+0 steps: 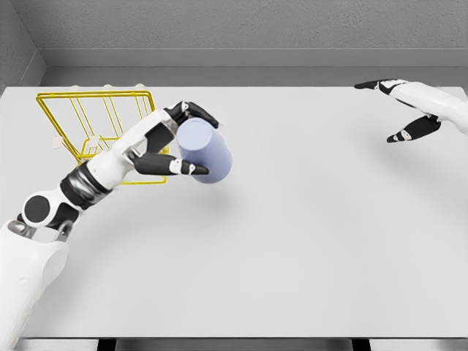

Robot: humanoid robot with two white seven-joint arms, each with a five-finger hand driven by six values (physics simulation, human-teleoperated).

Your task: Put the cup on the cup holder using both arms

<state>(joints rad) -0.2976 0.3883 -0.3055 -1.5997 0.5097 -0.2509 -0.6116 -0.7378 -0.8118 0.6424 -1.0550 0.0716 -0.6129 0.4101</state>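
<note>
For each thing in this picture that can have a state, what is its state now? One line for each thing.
Cup: lavender, tilted, held in the left robot hand, beside the cup holder.
Cup holder: yellow wire rack, standing on the table, no cup on it.
Left robot hand: fingers closed around the cup.
Right robot hand: open, holds nothing, above the table's far right.
Table: white.

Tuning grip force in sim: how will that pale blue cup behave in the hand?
The cup looks rigid and smooth-walled, so it may slip in the left hand, which grasps it tilted. Its round sides would probably roll if dropped on the table.
</note>
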